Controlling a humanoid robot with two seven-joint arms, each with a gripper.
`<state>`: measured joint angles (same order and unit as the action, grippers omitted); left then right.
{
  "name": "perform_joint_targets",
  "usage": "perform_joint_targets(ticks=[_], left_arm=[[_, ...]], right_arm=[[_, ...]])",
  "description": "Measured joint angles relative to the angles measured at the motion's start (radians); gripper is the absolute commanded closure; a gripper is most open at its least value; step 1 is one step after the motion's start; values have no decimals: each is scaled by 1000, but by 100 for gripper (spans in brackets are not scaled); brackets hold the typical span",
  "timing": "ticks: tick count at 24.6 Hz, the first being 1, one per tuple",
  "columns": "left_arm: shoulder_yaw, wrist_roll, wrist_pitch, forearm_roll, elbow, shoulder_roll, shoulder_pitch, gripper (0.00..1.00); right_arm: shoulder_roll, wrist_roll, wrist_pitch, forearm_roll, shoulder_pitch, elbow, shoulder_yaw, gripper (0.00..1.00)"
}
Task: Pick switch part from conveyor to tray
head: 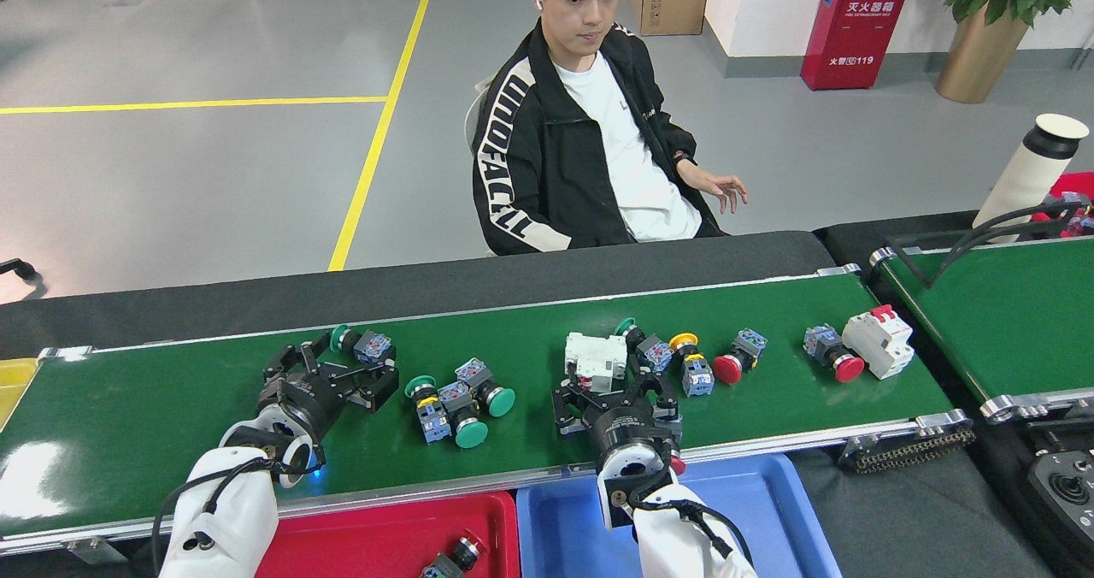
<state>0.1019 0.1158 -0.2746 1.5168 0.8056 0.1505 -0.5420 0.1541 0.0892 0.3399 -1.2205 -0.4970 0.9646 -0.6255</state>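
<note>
Grey factory floor with yellow lines lies behind the conveyor (214,407). Both tools hover over it spread wide, empty: left tool (329,377), right tool (611,394). Switch parts (457,398) lie between them.

Parts count on the belt

Five green switches (363,345), three red (737,357), one yellow (691,364), two white breakers (879,340); two trays, red (359,539) and blue (769,518); one person (590,133).
</note>
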Motion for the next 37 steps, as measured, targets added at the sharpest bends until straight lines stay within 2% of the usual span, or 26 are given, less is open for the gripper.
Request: perform_joint_targets(ticks=[2,5,7,8,10,12,15,18,20,24,26,28,30,31,32,33,35,37], left_arm=[[0,-8,3,0,-21,0,-14,3],[7,-43,17,0,-82,2,-54,36],[20,-60,23,1,-120,15,-75,74],[23,-67,20,1,-129,25,-78,80],[21,-73,10,-4,-132,35,-76,81],[12,-79,5,-27,-112,44,-56,82],[-22,-82,-38,-112,6,108,24,82],[-74,-80,-81,-177,181,186,160,82],[-123,-76,-123,-208,329,219,302,82],[-261,-74,-268,-223,639,220,588,82],[-298,-72,-351,-224,768,212,701,82],[-301,-74,-413,-220,843,208,761,82],[-279,-82,-468,-179,883,209,818,80],[-258,-88,-484,-136,891,208,840,74],[-240,-100,-492,-96,895,207,849,64],[-225,-115,-496,-51,896,202,852,46],[-197,-142,-504,1,896,184,852,0],[-193,-155,-506,9,899,161,852,0]], right_arm=[[0,-2,-36,5,0,2,0,86],[-1,-4,-75,8,0,29,-1,86],[-5,-4,-92,8,3,102,-1,86],[-9,-5,-103,8,9,160,1,86],[-37,-7,-129,8,32,275,3,86],[-115,0,-162,14,75,399,12,86],[-255,22,-259,89,168,586,64,84],[-423,28,-447,202,277,704,179,81],[-486,29,-609,272,361,726,314,79],[-499,31,-983,310,559,725,604,75],[-497,32,-1056,310,635,710,716,74],[-495,32,-1092,305,699,704,754,71],[-493,33,-1109,299,750,696,763,55],[-493,36,-1109,294,771,689,766,34],[-493,44,-1109,280,792,682,767,21],[-491,55,-1109,267,807,675,766,13],[-488,69,-1109,250,819,672,767,8],[-487,73,-1109,249,819,673,768,7]])
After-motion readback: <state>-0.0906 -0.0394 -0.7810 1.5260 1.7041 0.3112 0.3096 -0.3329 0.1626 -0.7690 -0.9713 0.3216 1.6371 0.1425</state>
